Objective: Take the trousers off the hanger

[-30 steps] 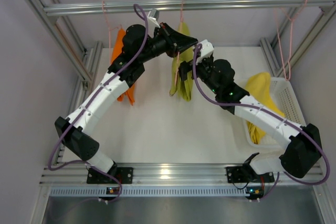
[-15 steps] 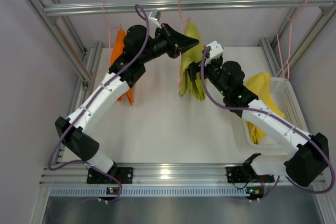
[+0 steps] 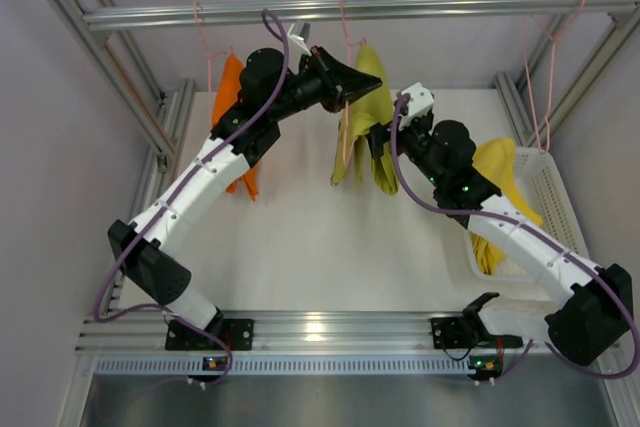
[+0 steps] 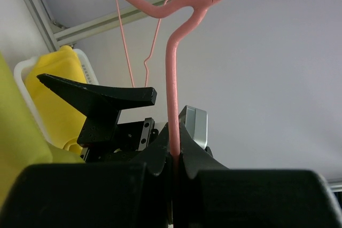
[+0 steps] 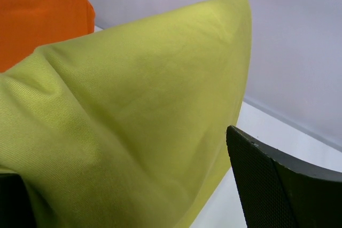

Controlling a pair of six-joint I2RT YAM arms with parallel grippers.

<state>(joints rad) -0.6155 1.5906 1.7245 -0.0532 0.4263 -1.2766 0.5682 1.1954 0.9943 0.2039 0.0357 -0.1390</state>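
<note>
left claw point(image 4: 173, 153) pinches the hanger point(image 4: 172, 78) stem; right claw point(image 3: 383, 144) spread, seemingly straddling the green trousers point(image 5: 133, 105) edge; bare table point(image 3: 300, 217) beside.

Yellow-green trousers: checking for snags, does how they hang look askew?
Yes: the yellow-green trousers hang lopsided, splayed into two uneven flaps, while the left gripper pinches their pink hanger and the open right gripper straddles them.
</note>
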